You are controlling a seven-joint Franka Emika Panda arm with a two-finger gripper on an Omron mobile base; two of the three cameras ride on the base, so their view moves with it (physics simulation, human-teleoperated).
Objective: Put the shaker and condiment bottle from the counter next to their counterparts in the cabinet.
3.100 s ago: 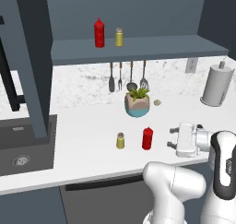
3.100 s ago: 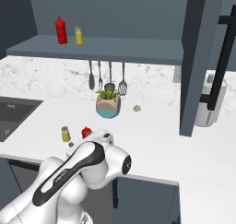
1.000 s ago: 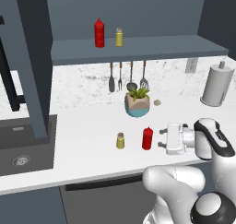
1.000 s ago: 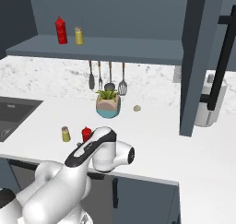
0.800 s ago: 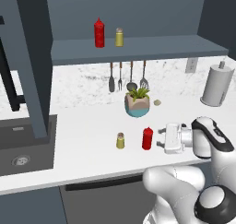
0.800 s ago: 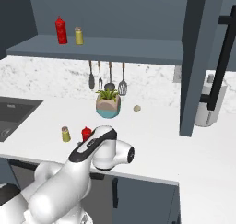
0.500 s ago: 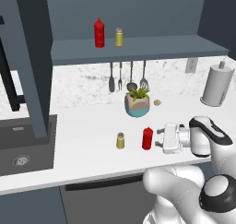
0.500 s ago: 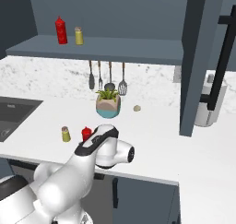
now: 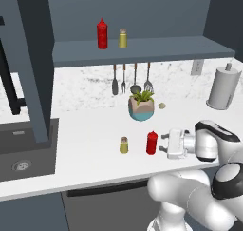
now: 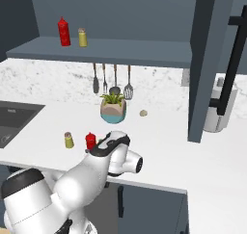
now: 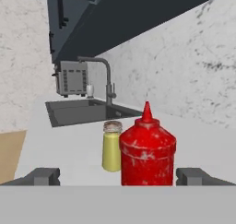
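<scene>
Gripper [image 9: 164,144] level with the counter [image 9: 85,130], fingers spread wide either side of the condiment bottle [image 9: 152,142], not touching it; shaker [image 9: 124,145] just beyond; counterparts [image 9: 102,33] up on the cabinet [image 9: 156,48] shelf; step looks like the approach to grasp; next calls for advancing, then closing on the bottle's body.

No readable text, labels, brands or numbers anywhere. The condiment bottle [image 11: 147,149] and the shaker [image 11: 112,146] on the surface [image 9: 90,154] have no lettering, only whitish scuffs on the bottle. Their counterparts [image 9: 102,33] in the cabinet [image 9: 156,49] are likewise blank. Wall outlet [image 9: 196,67] bears no marking.
</scene>
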